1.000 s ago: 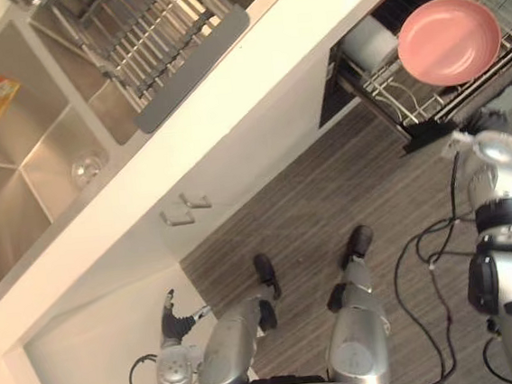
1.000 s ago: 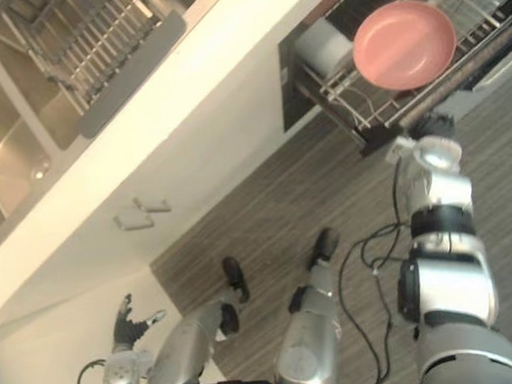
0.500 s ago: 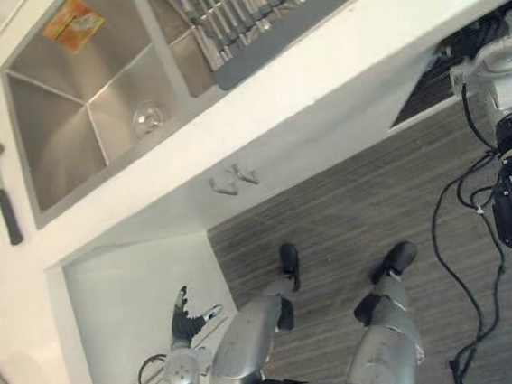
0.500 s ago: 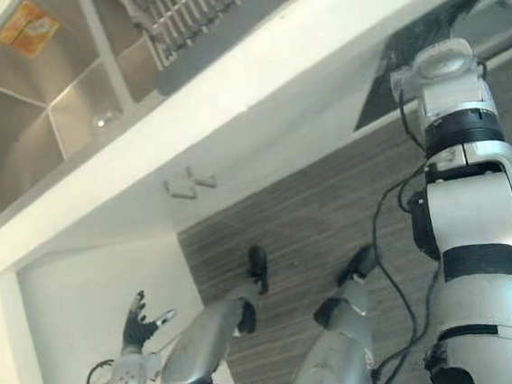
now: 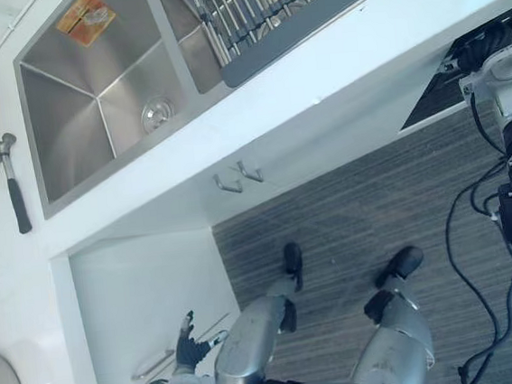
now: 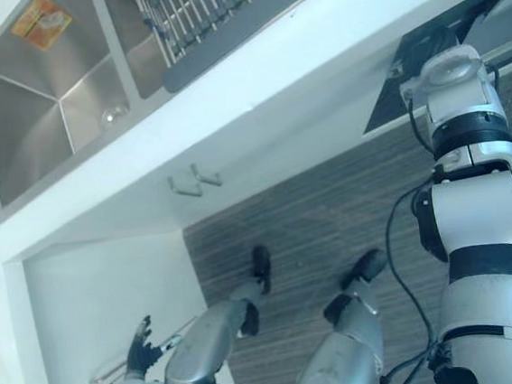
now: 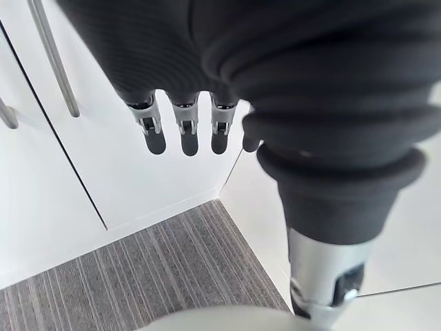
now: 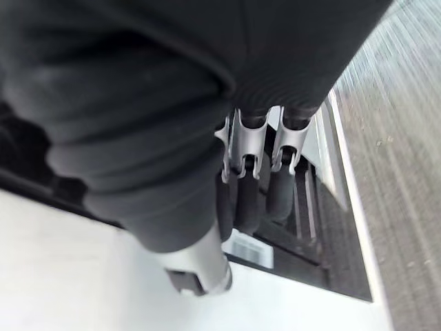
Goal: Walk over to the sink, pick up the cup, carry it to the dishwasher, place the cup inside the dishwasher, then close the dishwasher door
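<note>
Overlooking white counter [image 5: 344, 65], steel sink [image 5: 68, 128], dish rack [image 5: 265, 5], grey striped floor [image 5: 348, 210]

The round thing [image 5: 156, 114] on the sink [image 5: 59, 129] floor is the drain.

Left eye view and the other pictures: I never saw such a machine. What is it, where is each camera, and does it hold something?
This is a walking robot with two arms. Both eye views come from a camera on its head, looking down at a white counter. In the counter sits a steel sink, a dish rack next to its basin, a hammer on the counter. The small round thing on the sink bottom is the drain. Each wrist view looks along one hand: the left hand hangs before white cupboard doors, the right hand near the dishwasher's dark door. Both are open and hold nothing.
</note>
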`<state>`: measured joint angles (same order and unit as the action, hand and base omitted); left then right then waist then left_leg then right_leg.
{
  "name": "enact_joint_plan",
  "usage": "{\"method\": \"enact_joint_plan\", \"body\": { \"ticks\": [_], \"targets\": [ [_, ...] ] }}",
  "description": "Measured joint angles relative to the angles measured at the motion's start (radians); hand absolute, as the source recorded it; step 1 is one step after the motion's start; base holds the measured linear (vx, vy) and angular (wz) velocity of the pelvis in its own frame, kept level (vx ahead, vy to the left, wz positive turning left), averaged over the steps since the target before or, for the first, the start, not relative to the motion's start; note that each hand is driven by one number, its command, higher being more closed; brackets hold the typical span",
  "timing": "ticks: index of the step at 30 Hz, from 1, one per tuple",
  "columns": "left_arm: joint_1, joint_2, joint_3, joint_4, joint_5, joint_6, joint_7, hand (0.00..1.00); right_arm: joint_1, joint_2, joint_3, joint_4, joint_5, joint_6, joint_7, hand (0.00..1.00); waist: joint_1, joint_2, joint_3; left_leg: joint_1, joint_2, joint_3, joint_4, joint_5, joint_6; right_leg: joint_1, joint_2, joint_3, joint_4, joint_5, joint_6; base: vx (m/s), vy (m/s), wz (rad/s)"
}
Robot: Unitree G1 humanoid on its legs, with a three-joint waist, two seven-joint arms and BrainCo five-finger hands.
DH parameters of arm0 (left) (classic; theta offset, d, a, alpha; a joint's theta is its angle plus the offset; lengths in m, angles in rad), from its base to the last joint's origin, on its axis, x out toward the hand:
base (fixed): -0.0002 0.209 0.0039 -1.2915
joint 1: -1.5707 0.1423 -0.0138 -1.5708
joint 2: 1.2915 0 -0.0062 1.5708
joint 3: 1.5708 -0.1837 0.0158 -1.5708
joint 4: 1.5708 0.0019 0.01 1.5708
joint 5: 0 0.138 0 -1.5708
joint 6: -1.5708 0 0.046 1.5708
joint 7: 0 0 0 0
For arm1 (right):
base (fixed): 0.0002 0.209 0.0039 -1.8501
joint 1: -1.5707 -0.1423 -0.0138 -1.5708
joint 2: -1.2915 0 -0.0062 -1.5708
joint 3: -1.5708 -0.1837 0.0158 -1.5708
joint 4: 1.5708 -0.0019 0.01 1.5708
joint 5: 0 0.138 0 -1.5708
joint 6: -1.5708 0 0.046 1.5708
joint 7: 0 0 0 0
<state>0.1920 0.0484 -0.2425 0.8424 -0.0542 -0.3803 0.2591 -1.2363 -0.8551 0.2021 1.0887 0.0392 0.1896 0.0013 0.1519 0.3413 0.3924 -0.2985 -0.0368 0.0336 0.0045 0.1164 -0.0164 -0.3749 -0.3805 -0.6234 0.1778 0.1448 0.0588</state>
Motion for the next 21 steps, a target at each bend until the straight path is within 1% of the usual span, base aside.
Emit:
{"method": "enact_joint_plan", "body": {
  "ticks": [2, 3, 5, 6, 7, 8, 9, 10, 11, 12, 13, 14, 15, 16, 17, 18, 19, 21],
  "targets": [
    [0.008, -0.001, 0.002, -0.014, -0.027, -0.008, -0.012, 0.0, 0.174, 0.026, -0.186, -0.136, 0.081, -0.062, -0.03, 0.0, -0.021, -0.002, 0.002, 0.032, 0.004, -0.003, 0.0, -0.006, -0.003, 0.042, 0.004, -0.012, -0.01, -0.004, 0.003, 0.05, -0.007, 0.07],
    [0.011, -0.002, 0.003, -0.02, -0.034, -0.011, -0.014, 0.0, 0.227, 0.04, -0.229, -0.175, 0.1, -0.079, -0.033, 0.0, -0.028, -0.003, 0.003, 0.043, 0.005, -0.003, 0.0, -0.009, -0.003, 0.056, 0.007, -0.015, -0.018, -0.005, 0.004, 0.07, 0.002, 0.05],
    [0.036, -0.018, 0.025, -0.056, -0.086, -0.016, -0.04, 0.0, 0.436, 0.125, -0.378, -0.301, 0.174, -0.141, -0.037, 0.0, -0.061, -0.014, 0.011, 0.096, 0.011, 0.001, 0.0, -0.028, -0.003, 0.128, 0.029, -0.018, -0.065, 0.002, 0.016, 0.08, 0.003, -0.08],
    [0.04, -0.022, 0.034, -0.062, -0.106, -0.017, -0.051, 0.0, 0.488, 0.147, -0.405, -0.327, 0.188, -0.152, -0.038, 0.0, -0.071, -0.019, 0.014, 0.108, 0.014, 0.002, 0.001, -0.034, -0.003, 0.144, 0.037, -0.017, -0.08, 0.005, 0.016, 0.08, -0.004, -0.18],
    [0.045, -0.028, 0.057, -0.071, -0.135, -0.018, -0.069, 0.0, 0.591, 0.195, -0.455, -0.371, 0.203, -0.179, -0.043, 0.0, -0.089, -0.033, 0.025, 0.128, 0.019, 0.009, 0.005, -0.047, -0.006, 0.174, 0.053, -0.017, -0.112, 0.014, 0.018, 0.07, -0.007, -0.18],
    [0.047, -0.029, 0.072, -0.074, -0.147, -0.019, -0.079, 0.0, 0.638, 0.225, -0.479, -0.385, 0.212, -0.195, -0.05, 0.0, -0.099, -0.035, 0.027, 0.135, 0.023, 0.016, 0.009, -0.058, -0.009, 0.189, 0.06, -0.016, -0.129, 0.019, 0.02, 0.1, -0.02, -0.28],
    [0.05, -0.03, 0.103, -0.077, -0.166, -0.022, -0.095, 0.0, 0.732, 0.287, -0.525, -0.419, 0.216, -0.216, -0.062, 0.0, -0.116, -0.055, 0.038, 0.146, 0.029, 0.022, 0.013, -0.072, -0.018, 0.21, 0.078, -0.014, -0.167, 0.034, 0.022, 0.11, -0.036, -0.23],
    [0.051, -0.031, 0.134, -0.08, -0.182, -0.023, -0.101, 0.0, 0.825, 0.353, -0.559, -0.451, 0.234, -0.24, -0.078, 0.0, -0.137, -0.062, 0.035, 0.146, 0.035, 0.025, 0.021, -0.077, -0.019, 0.231, 0.097, -0.015, -0.212, 0.057, 0.029, 0.11, -0.048, -0.21],
    [0.051, -0.031, 0.148, -0.083, -0.187, -0.023, -0.103, 0.0, 0.864, 0.381, -0.569, -0.453, 0.235, -0.249, -0.08, 0.0, -0.148, -0.066, 0.035, 0.148, 0.038, 0.027, 0.026, -0.081, -0.02, 0.242, 0.106, -0.014, -0.234, 0.066, 0.029, 0.13, -0.065, -0.2],
    [0.048, -0.031, 0.175, -0.085, -0.202, -0.023, -0.113, 0.0, 0.937, 0.43, -0.57, -0.453, 0.228, -0.26, -0.096, 0.0, -0.158, -0.088, 0.039, 0.161, 0.047, 0.039, 0.031, -0.092, -0.026, 0.26, 0.124, -0.01, -0.259, 0.085, 0.022, 0.13, -0.067, -0.27],
    [0.043, -0.032, 0.198, -0.084, -0.214, -0.023, -0.118, 0.0, 1.005, 0.482, -0.57, -0.453, 0.226, -0.271, -0.105, 0.0, -0.165, -0.098, 0.035, 0.184, 0.059, 0.048, 0.036, -0.105, -0.032, 0.28, 0.134, -0.002, -0.259, 0.083, 0.025, 0.13, -0.068, -0.3],
    [0.042, -0.032, 0.208, -0.086, -0.221, -0.023, -0.12, 0.0, 1.039, 0.509, -0.57, -0.452, 0.218, -0.276, -0.114, 0.0, -0.167, -0.109, 0.03, 0.197, 0.065, 0.049, 0.04, -0.114, -0.037, 0.292, 0.142, 0.002, -0.26, 0.08, 0.027, 0.13, -0.063, -0.29],
    [0.042, -0.032, 0.23, -0.085, -0.233, -0.021, -0.122, 0.0, 1.099, 0.562, -0.567, -0.445, 0.179, -0.287, -0.12, 0.0, -0.167, -0.133, 0.011, 0.222, 0.077, 0.053, 0.048, -0.13, -0.044, 0.315, 0.152, 0.006, -0.26, 0.073, 0.032, 0.14, -0.061, -0.25],
    [0.042, -0.031, 0.251, -0.081, -0.257, -0.011, -0.13, 0.0, 1.156, 0.611, -0.561, -0.426, 0.109, -0.307, -0.129, 0.0, -0.162, -0.162, -0.03, 0.24, 0.087, 0.057, 0.047, -0.141, -0.047, 0.329, 0.162, 0.006, -0.261, 0.066, 0.036, 0.14, -0.052, -0.2],
    [0.041, -0.03, 0.264, -0.081, -0.264, -0.009, -0.135, 0.0, 1.176, 0.635, -0.556, -0.405, 0.077, -0.322, -0.141, 0.0, -0.162, -0.179, -0.048, 0.251, 0.091, 0.059, 0.046, -0.144, -0.051, 0.34, 0.165, 0.006, -0.264, 0.061, 0.038, 0.13, -0.038, -0.07],
    [0.034, -0.029, 0.285, -0.074, -0.285, -0.006, -0.142, 0.0, 1.204, 0.672, -0.545, -0.342, 0.005, -0.337, -0.165, 0.0, -0.16, -0.214, -0.081, 0.272, 0.096, 0.061, 0.046, -0.151, -0.052, 0.361, 0.17, 0.005, -0.267, 0.051, 0.041, 0.11, -0.028, 0.01],
    [0.026, -0.024, 0.297, -0.061, -0.311, 0.005, -0.157, 0.0, 1.226, 0.703, -0.532, -0.268, -0.07, -0.34, -0.189, 0.0, -0.155, -0.246, -0.105, 0.294, 0.1, 0.061, 0.045, -0.157, -0.054, 0.385, 0.173, 0.003, -0.267, 0.043, 0.041, 0.09, -0.028, 0.0],
    [0.007, -0.02, 0.306, -0.022, -0.332, 0.012, -0.171, 0.0, 1.235, 0.731, -0.52, -0.172, -0.127, -0.339, -0.198, 0.0, -0.147, -0.277, -0.129, 0.318, 0.101, 0.059, 0.043, -0.161, -0.056, 0.411, 0.173, -0.003, -0.267, 0.033, 0.042, 0.05, -0.021, 0.05]
  ]
}}
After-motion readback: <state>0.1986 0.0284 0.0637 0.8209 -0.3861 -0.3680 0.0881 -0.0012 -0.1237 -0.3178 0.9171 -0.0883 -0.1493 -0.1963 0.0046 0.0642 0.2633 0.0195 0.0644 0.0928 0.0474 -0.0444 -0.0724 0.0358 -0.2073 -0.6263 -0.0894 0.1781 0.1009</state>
